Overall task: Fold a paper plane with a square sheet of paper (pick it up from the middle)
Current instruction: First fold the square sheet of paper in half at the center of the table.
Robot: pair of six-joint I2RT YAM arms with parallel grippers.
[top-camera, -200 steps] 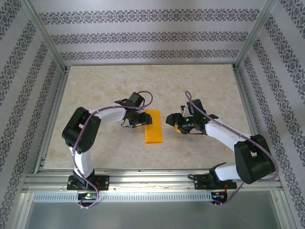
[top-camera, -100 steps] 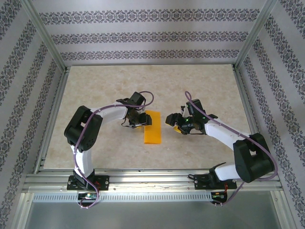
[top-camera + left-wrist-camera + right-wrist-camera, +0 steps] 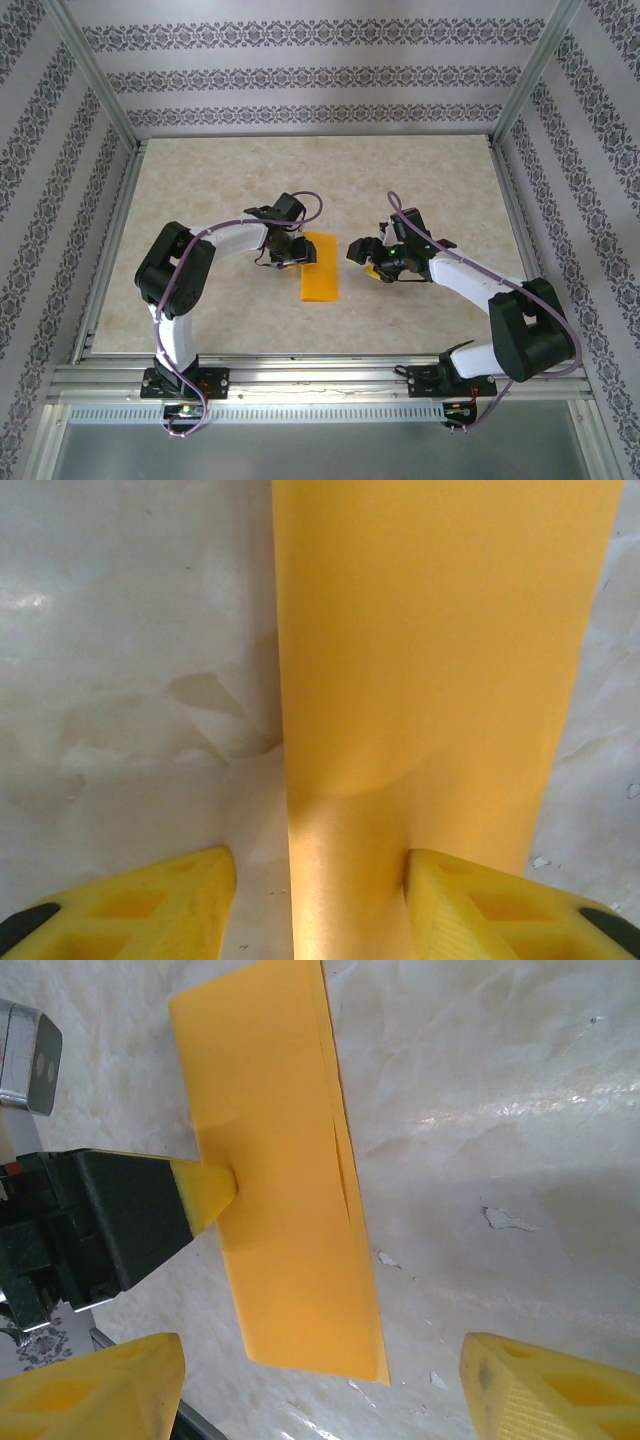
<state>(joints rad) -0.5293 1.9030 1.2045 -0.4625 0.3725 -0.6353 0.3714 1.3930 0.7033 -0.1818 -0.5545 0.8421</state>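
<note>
The square sheet of paper (image 3: 321, 266) lies flat on the table, bright orange and folded in half into a long rectangle; no paper plane is in view. My left gripper (image 3: 292, 250) stands open at the sheet's left edge. One of its fingers (image 3: 500, 905) rests on the paper (image 3: 440, 660) and the other sits on bare table. In the right wrist view that finger's tip (image 3: 208, 1192) presses on the sheet (image 3: 285, 1260), whose layers gape slightly along the far long edge. My right gripper (image 3: 363, 252) is open just right of the sheet, holding nothing.
The beige marbled tabletop (image 3: 200, 200) has a metal frame rail (image 3: 320, 378) along the near edge and patterned walls on three sides. Small white flecks (image 3: 500, 1220) mark the surface near the paper.
The left arm's elbow has shifted slightly right and its jaws have narrowed a little. The right jaws have spread a little wider. The paper has shifted slightly left.
</note>
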